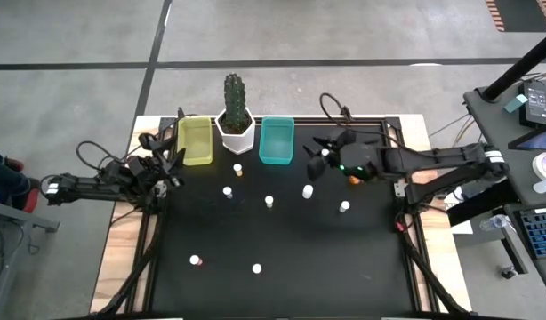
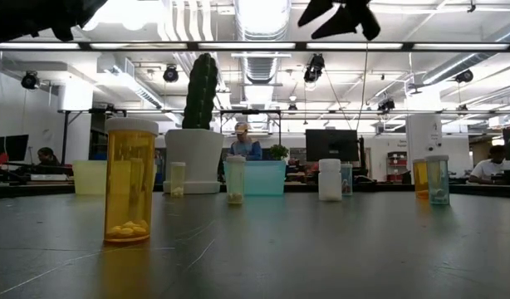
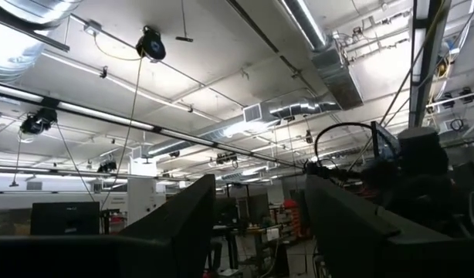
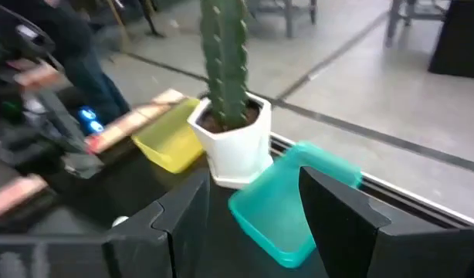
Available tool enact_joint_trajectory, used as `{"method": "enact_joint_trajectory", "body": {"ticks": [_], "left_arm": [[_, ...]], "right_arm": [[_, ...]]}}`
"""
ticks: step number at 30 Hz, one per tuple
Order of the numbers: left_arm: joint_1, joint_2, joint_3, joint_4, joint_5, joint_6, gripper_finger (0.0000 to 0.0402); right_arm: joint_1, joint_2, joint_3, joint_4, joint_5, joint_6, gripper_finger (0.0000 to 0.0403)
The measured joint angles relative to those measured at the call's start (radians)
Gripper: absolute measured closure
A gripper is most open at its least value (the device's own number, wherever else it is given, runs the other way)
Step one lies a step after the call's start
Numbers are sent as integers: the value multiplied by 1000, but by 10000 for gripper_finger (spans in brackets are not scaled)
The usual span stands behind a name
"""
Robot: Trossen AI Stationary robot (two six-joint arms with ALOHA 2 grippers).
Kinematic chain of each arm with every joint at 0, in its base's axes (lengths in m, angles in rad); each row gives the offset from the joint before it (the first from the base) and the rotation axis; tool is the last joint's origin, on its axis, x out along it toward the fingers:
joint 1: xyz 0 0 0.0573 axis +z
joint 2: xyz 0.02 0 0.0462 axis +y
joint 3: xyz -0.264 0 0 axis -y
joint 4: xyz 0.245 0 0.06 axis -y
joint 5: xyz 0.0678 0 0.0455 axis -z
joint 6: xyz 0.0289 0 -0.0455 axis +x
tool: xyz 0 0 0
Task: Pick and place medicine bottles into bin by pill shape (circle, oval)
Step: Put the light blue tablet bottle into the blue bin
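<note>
From above I see the small white-capped medicine bottles (image 1: 269,202) standing upright and scattered over the black counter (image 1: 282,284), well apart from each other, with the yellow plastic bin (image 1: 196,140) and the teal plastic bin (image 1: 276,140) at the far edge on either side of the white hexagonal cactus pot (image 1: 236,131). My right gripper (image 1: 321,153) hangs raised over the far right of the counter, just right of the teal bin, its fingers spread with nothing between them. The nearest bottle (image 1: 308,190) stands just nearward and slightly left of it, long axis vertical, so I judge a short move toward the near side and a straight descent would reach it. My left gripper (image 1: 171,164) waits at the far left by the yellow bin, jaws apart and empty, farther from that bottle.
</note>
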State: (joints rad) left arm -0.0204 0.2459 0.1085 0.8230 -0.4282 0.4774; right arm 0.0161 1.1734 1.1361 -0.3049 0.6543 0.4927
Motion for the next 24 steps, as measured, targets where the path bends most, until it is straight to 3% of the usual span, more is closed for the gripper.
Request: {"method": "enact_joint_trajectory", "body": {"ticks": [11, 19, 24], "left_arm": [[0, 0, 0, 5, 0, -1, 214], [0, 0, 0, 5, 0, -2, 214], [0, 0, 0, 5, 0, -2, 214]], "right_arm": [[-266, 220, 222, -497, -202, 152, 209], [-462, 323, 213, -579, -399, 154, 209], [-517, 369, 205, -586, -489, 135, 209]]}}
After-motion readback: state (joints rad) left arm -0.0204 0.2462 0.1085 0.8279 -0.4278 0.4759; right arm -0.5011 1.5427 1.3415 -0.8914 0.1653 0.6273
